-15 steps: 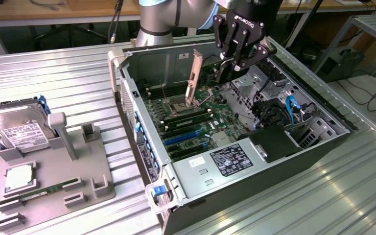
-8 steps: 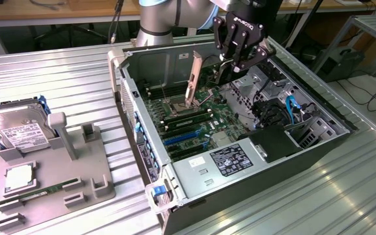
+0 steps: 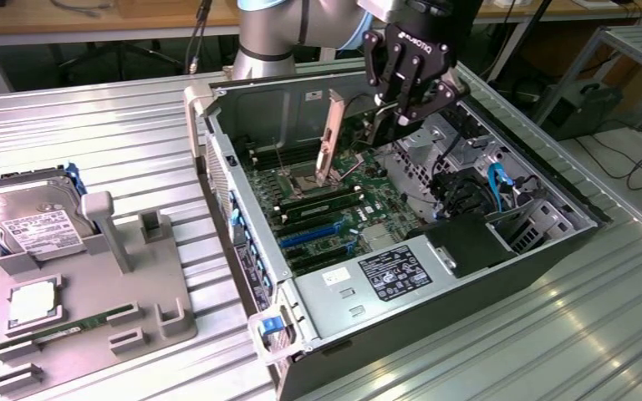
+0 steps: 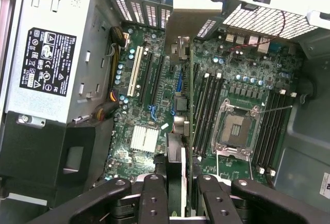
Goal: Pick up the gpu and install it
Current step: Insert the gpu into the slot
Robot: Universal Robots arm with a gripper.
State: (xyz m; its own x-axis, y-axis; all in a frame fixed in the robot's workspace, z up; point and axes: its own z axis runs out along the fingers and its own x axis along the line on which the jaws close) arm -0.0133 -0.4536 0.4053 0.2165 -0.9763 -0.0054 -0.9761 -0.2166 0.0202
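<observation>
My gripper [image 3: 401, 113] hangs over the back of the open computer case [image 3: 243, 209], shut on the gpu [image 3: 391, 132]. The gpu is a thin dark card that hangs down from between the fingers. In the wrist view the gpu [image 4: 178, 167] shows edge-on between my two black fingers [image 4: 153, 198], running out over the motherboard [image 4: 237, 79]. It is held above the board, between the long black expansion slots [image 4: 154, 77] and the memory slots [image 4: 206, 105], apart from both.
A silver power supply [image 3: 394, 271] fills the case's near end. Blue slots [image 3: 315, 238] and an open CPU socket [image 4: 234, 128] lie on the board. On the exterior view's left, a grey fixture [image 3: 87, 309] holds a hard drive [image 3: 31, 221], a processor [image 3: 33, 301] and a green memory stick [image 3: 70, 326].
</observation>
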